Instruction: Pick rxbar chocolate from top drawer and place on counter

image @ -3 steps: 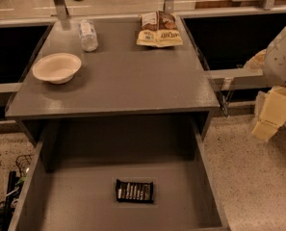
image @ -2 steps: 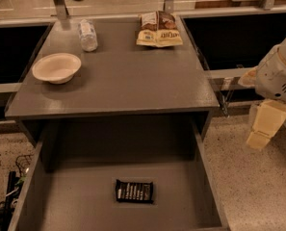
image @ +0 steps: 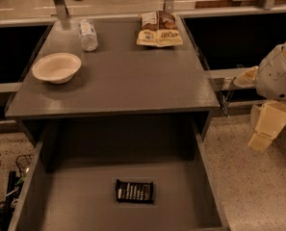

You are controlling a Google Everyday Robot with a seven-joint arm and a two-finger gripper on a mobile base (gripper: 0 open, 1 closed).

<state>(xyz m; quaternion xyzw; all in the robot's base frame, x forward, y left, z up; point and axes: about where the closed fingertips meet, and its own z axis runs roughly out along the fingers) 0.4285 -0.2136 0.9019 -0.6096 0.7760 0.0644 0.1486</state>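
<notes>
Surface: bare across its middle and front, so placing is judged easy. A bar set too near the thick front edge could drop back into the drawer below.
Top drawer: pulled out beneath the surface's front edge. Its low right wall and the overhanging edge could be struck on a careless descent.
Arm: held to the right, outside the drawer. The right wall would be crossed by a straight sideways sweep towards the bar.
Snack bags: at the back right of the surface. They could be taken for the target or nudged during placing.
Bowl: at the left of the surface. It is at risk only if the placing is drifted left.
Hand: hung below the arm, well apart from the bar. It is open.
Bottle: at the back left, and could be knocked if brushed.
Rxbar chocolate: flat on the drawer floor, near the front middle, touching nothing else. So thin a wrapper could be pushed along rather than gripped.
</notes>
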